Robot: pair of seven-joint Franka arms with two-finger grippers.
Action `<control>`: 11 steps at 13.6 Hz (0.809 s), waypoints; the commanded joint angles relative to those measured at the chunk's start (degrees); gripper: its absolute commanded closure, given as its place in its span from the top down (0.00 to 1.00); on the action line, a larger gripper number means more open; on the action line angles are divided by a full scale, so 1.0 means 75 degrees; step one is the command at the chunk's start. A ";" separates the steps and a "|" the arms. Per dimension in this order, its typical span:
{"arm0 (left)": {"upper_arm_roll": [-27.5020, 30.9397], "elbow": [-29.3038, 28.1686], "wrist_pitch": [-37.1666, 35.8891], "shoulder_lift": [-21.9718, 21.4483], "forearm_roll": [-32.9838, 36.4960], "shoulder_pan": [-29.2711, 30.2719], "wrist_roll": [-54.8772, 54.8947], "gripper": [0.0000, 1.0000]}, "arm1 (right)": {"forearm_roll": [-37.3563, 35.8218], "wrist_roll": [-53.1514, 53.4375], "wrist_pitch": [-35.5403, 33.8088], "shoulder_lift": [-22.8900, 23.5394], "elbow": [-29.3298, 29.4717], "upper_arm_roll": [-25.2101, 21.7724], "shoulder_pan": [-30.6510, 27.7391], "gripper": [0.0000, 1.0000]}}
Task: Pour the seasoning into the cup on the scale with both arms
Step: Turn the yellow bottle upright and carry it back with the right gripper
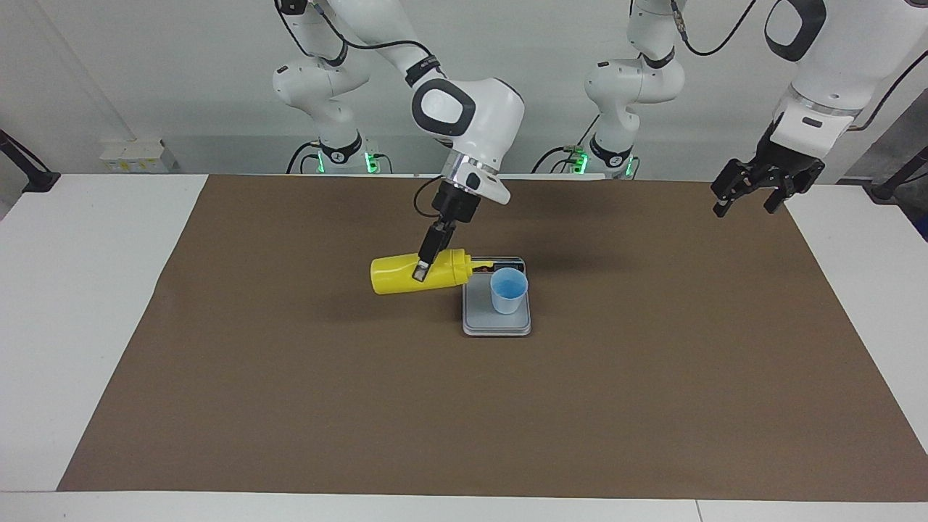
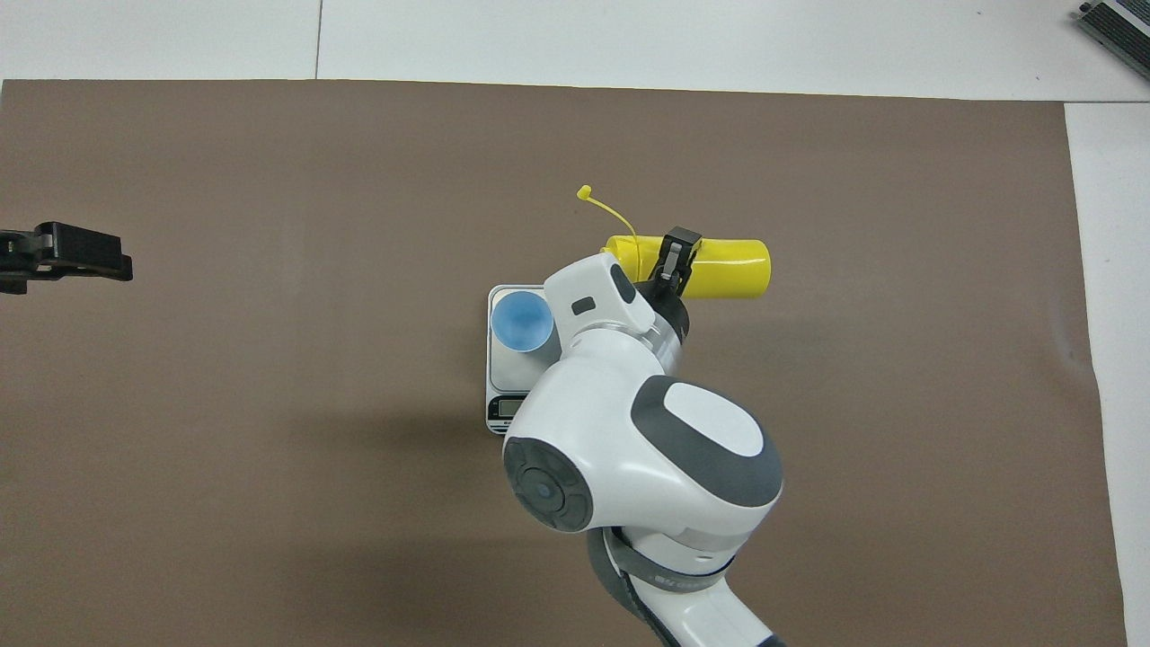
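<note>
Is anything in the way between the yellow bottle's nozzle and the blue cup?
Nothing visible is. The right end effector holds the yellow squeeze bottle sideways in the air beside the scale, nozzle toward the light-blue cup standing on it. Only open air shows between them. The left end effector waits open at its own end of the table.

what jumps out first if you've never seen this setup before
The yellow bottle, held on its side in the air by the right gripper, its nozzle pointing toward the scale. A small blue cup stands upright on that scale, mid-table. The left gripper waits open over the mat's edge at its own end.
</note>
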 commanded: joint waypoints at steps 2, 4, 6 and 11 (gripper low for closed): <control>0.0067 -0.0189 0.0019 -0.0181 -0.0034 -0.0059 -0.0003 1.00 | 0.0962 -0.0044 0.0923 -0.1140 -0.1180 0.0070 -0.0716 0.00; 0.0067 -0.0189 0.0019 -0.0193 -0.0034 -0.0059 -0.0003 1.00 | 0.1571 -0.0359 0.1521 -0.1573 -0.1672 0.0070 -0.1116 0.00; 0.0067 -0.0189 0.0019 -0.0193 -0.0034 -0.0059 -0.0003 1.00 | 0.1983 -0.0582 0.1944 -0.1856 -0.2001 0.0058 -0.1491 0.00; 0.0067 -0.0189 0.0019 -0.0193 -0.0034 -0.0047 -0.0003 1.00 | 0.3784 -0.1775 0.2848 -0.1939 -0.2343 0.0023 -0.2463 0.00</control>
